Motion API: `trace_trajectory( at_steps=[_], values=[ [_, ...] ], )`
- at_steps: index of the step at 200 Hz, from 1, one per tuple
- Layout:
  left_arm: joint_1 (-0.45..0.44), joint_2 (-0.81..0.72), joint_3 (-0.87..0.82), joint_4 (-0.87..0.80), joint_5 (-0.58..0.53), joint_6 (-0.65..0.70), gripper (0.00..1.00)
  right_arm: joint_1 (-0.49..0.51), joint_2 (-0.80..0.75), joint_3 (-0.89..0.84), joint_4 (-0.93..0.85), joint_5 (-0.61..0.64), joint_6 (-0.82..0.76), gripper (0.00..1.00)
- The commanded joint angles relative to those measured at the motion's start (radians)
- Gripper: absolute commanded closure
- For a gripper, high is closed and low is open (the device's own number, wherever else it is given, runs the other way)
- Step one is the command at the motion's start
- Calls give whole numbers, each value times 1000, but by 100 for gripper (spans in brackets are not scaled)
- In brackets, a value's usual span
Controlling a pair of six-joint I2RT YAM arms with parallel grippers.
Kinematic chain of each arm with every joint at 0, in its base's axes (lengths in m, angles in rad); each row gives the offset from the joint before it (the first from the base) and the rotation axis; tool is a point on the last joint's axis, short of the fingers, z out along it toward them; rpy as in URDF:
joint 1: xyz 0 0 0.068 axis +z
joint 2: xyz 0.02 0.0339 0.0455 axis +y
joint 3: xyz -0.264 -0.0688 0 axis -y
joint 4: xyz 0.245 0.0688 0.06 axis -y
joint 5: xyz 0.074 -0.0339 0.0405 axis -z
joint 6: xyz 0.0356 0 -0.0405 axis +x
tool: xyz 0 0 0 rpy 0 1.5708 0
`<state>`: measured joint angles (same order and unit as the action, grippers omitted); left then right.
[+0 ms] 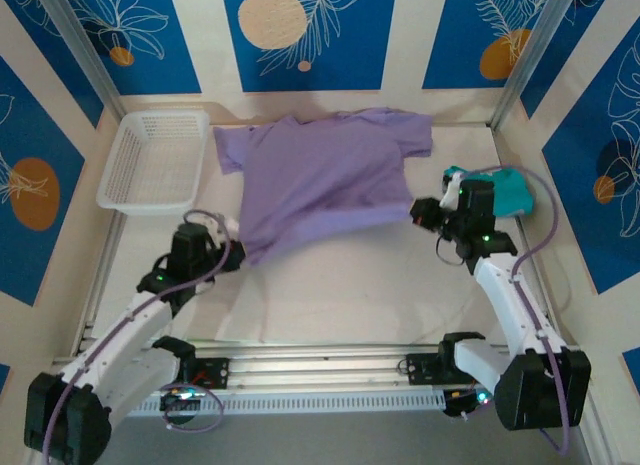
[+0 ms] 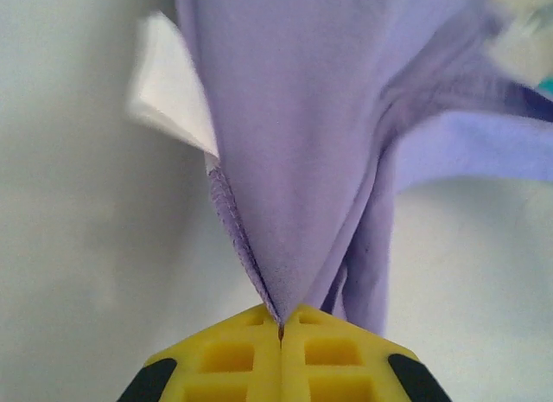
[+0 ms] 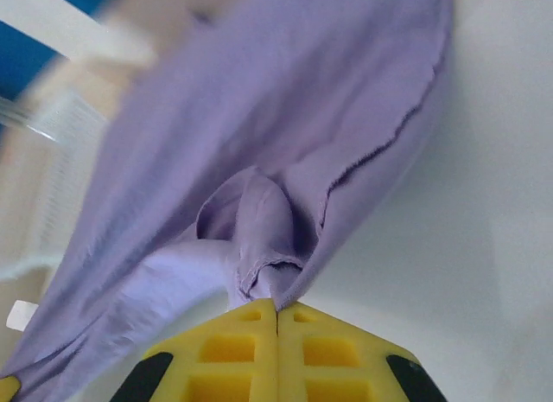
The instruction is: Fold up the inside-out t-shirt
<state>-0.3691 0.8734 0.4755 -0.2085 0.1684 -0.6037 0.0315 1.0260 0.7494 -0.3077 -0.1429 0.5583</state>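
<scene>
Wrist close-ups show left fingers [image 2: 226, 360] and right fingers [image 3: 232, 354] pinched shut on the soft lavender t-shirt [image 1: 320, 175] — from above, it spreads beside a white plastic basket [image 1: 150, 206], upper left.

Cream walls [image 1: 200, 35] hung with blue panels [image 1: 340, 45] bearing white leaf outlines and orange or peach discs [image 1: 272, 17] enclose a pale tabletop [image 1: 350, 285]. Aluminium posts [image 1: 85, 60] slant at the back corners; an aluminium rail [image 1: 320, 360] edges the front.

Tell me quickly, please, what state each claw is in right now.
Left claw: closed, pinching a hem corner of the lavender t-shirt.
Right claw: closed, pinching the shirt's other hem corner.
</scene>
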Motion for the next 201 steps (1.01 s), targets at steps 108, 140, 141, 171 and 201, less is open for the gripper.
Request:
trace_trajectory(
  at_steps=[108,140,141,171,201],
  values=[
    [-339,164,133,23,-423,286,15,1,3,4,-75,-52,-67,100],
    [-472,483,345,88,-285,440,23,-5,8,12,-89,-27,-72,100],
    [-476,494,352,89,-284,444,23,-5,8,12,-89,-26,-72,100],
    [-527,794,565,83,-212,524,28,-17,-11,3,-112,9,-72,100],
    [-526,995,729,29,-212,563,36,-24,-36,-7,-130,26,-84,100]
  ],
)
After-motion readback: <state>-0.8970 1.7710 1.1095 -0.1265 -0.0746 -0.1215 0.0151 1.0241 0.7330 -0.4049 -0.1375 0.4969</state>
